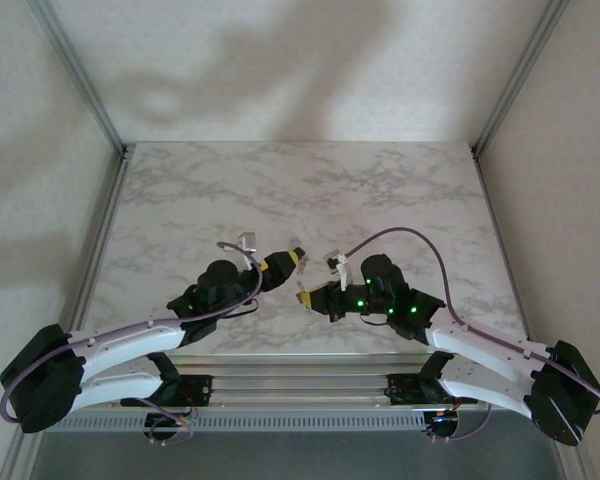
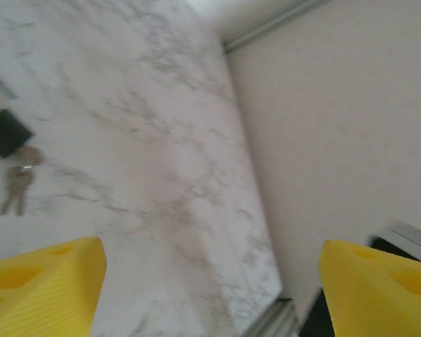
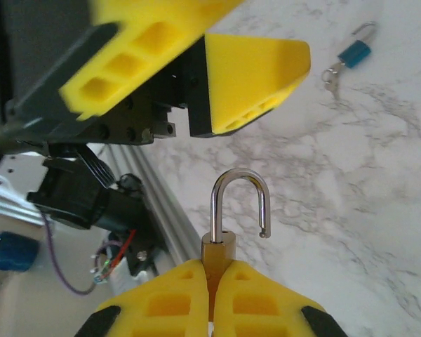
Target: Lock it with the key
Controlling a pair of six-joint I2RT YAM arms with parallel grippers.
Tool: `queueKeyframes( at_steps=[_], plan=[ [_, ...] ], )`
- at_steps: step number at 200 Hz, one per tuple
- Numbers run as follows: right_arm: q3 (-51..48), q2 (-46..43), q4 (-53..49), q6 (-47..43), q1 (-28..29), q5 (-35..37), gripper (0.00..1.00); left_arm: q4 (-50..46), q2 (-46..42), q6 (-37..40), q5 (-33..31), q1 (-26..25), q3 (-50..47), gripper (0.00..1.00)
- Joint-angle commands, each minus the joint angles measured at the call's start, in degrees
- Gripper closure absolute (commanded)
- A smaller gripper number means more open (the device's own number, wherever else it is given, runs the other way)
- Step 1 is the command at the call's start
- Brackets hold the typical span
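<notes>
Brass-coloured padlock (image 3: pixel 219 246), silver shackle open, body tight in the right gripper (image 3: pixel 210 281) — left gripper (image 2: pixel 210 281) jaws wide apart

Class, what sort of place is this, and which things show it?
Probably a robot test cell in a lab: a white marble-patterned tabletop boxed in by bare aluminium frame posts and plain white wall panels, with two white robot arms mounted at its near edge.

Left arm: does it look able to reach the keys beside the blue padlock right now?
Probably yes. The left gripper is open and empty, and the keys lie on the bare marble table with nothing between. The right gripper, shut on the brass padlock, is clear of them.
</notes>
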Motion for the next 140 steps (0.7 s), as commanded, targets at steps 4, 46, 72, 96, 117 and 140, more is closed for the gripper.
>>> queueKeyframes(
  at_steps=[4,46,72,96,117,140],
  plan=[
    [2.3,1.9,7.0,3.3,-1.5,-11.0,1.00,15.7,-0.4,-0.2,9.0,0.4,-3.3,0.20],
    [4.2,4.2,8.5,4.0,-1.8,-14.7,1.00,25.6,1.9,-2.8,14.4,0.3,-5.8,0.19],
    [4.8,6.0,8.9,3.9,-2.0,-15.5,1.00,28.2,2.5,-3.7,16.5,0.2,-6.1,0.19],
    [5.0,7.1,9.0,3.7,-2.2,-15.3,1.00,27.8,1.6,-3.5,17.1,0.1,-6.2,0.19],
    [5.4,7.6,8.6,3.6,-2.8,-15.2,1.00,27.0,0.6,-3.4,17.5,0.1,-6.2,0.19],
    [5.7,7.6,7.6,3.2,-3.4,-14.9,1.00,26.3,-0.2,-3.1,17.7,0.0,-6.3,0.19]
  ],
)
